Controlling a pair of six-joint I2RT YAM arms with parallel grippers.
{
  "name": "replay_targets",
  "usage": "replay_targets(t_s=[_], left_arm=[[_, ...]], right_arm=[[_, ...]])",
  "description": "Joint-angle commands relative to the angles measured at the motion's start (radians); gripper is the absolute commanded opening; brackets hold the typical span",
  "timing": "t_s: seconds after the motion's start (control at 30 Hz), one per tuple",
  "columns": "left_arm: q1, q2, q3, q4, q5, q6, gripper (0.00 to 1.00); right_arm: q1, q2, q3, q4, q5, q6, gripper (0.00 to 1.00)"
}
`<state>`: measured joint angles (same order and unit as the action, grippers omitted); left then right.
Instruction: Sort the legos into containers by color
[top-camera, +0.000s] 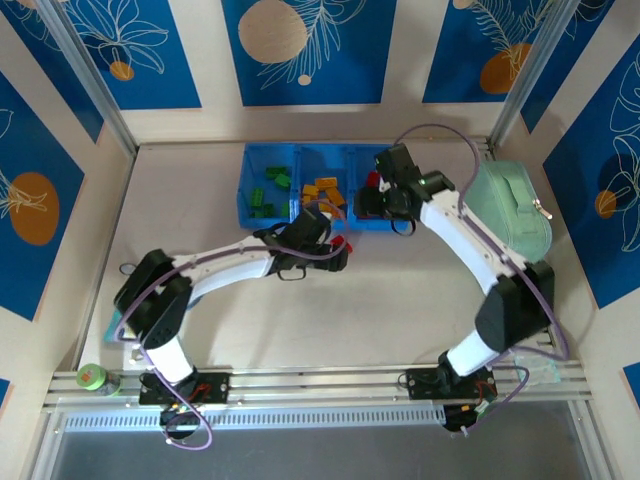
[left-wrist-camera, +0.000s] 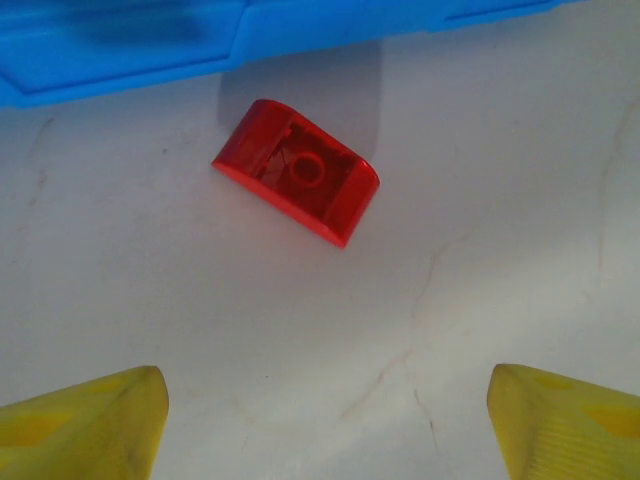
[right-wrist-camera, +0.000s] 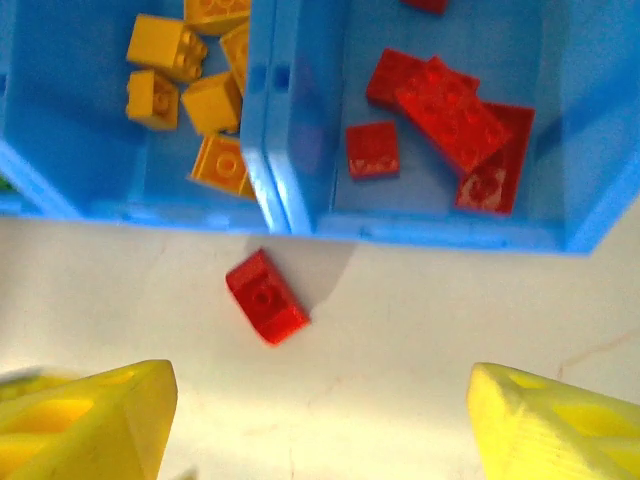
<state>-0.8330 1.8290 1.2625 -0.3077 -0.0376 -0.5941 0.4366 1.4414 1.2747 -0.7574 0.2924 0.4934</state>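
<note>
Arms bolted at the near edge of the table (top-camera: 390, 300) both bend inward toward the blue tray (top-camera: 246, 205). The left arm's elbow is swung out wide to the left and its forearm runs right. The left gripper (left-wrist-camera: 325, 400) hangs just short of the tray's near wall with its yellow fingers (left-wrist-camera: 90, 425) spread wide and nothing between them. The right arm rises with its elbow beside the mint-green zip case (top-camera: 510, 205), which lies just right of the tray. Its forearm slants left to set the right gripper (right-wrist-camera: 320, 400) over the near wall of the tray's right compartment, jaws likewise parted and empty. On the bare tabletop just in front of the tray lies a lone red brick (left-wrist-camera: 297, 170). It is small, glossy and opaque, both ends curved, with a round ring showing in its upturned hollow underside. The brick sits skewed to the tray's wall, close to it but not touching, roughly in line with the divider between the middle and right compartments. Beyond it, inside the tray, the left compartment holds green bricks (top-camera: 268, 190). The middle one holds a loose heap of yellow-orange bricks (right-wrist-camera: 190, 90). The right one holds red bricks (right-wrist-camera: 450, 110), among them flat studded plates overlapping one another.
</note>
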Motion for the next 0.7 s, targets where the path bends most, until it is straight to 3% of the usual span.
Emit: replay_targets(t_s=[0.0,0.27,0.67], left_arm=[[0.009,0.092,0.101,-0.110,-0.029,-0.046,0.83],[0.011,0.251,0.307,-0.222,-0.126,-0.100,0.82],[0.020,0.414,0.495,-0.281,-0.123,-0.138,0.75]], right_arm=[[-0.002,-0.088,-0.122,0.044,0.025,0.070,0.77],[-0.013,-0.297,-0.299,0.060,0.092,0.143,0.77],[-0.043,-0.406,-0.365,0.060,0.087,0.155,0.77]])
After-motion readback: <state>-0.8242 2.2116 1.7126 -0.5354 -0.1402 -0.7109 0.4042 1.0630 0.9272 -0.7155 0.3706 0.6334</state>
